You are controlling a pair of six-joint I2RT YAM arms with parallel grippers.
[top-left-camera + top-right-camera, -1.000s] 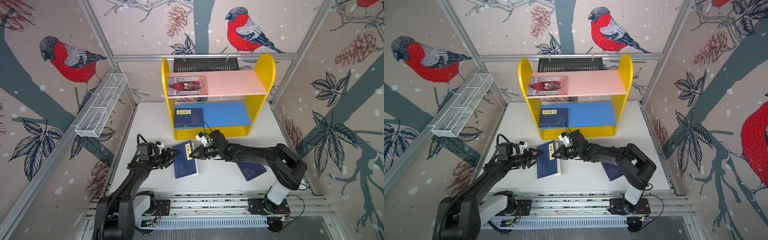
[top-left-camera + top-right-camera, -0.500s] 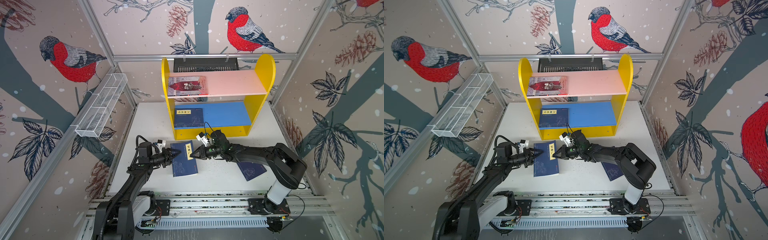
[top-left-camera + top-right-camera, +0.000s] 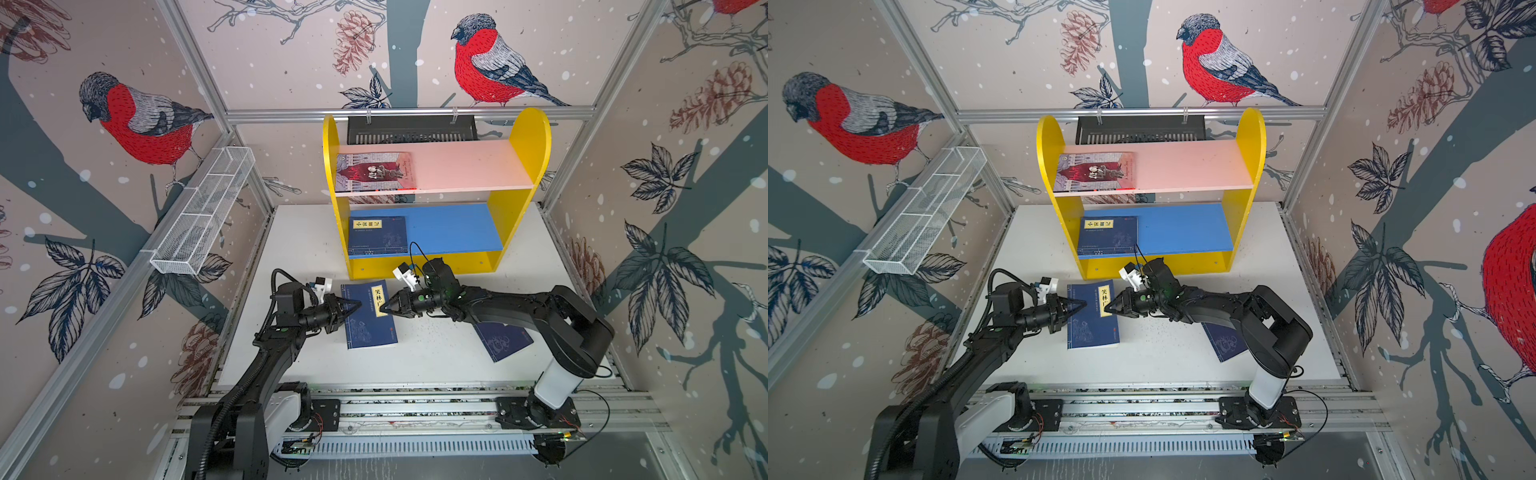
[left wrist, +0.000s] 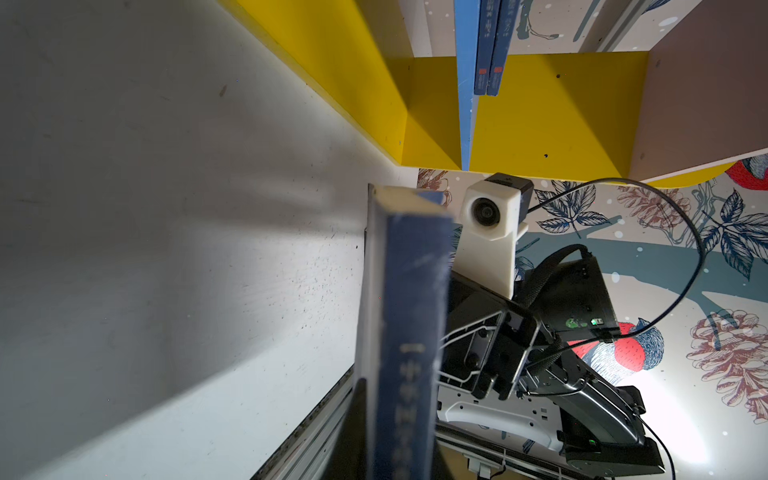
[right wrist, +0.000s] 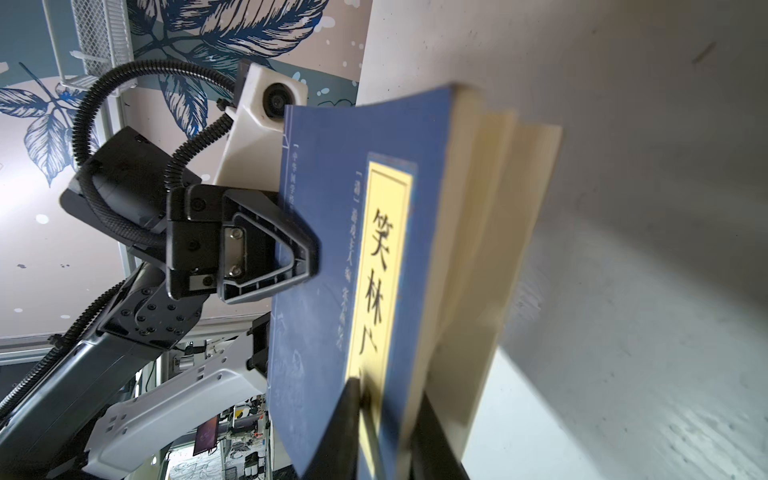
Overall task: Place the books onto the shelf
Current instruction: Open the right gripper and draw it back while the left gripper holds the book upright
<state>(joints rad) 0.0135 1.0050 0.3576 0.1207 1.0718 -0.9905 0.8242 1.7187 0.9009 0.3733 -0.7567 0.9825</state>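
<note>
- Left tool (image 3: 358, 304) is closed on the spine edge of a navy book (image 3: 370, 328).
- Right tool (image 3: 382, 309) straddles its page edge; I cannot tell if it grips.
- The book sits between both tools, just before the shelf (image 3: 528, 137).
- On the shelf: a grey book (image 3: 374, 172) on the pink board (image 3: 465, 166), a stack (image 3: 377, 235) of 2 navy ones on the blue board (image 3: 453, 228).
- A loose book (image 3: 505, 340) lies on the tabletop (image 3: 436, 361), partly under the right arm (image 3: 519, 311).
</note>
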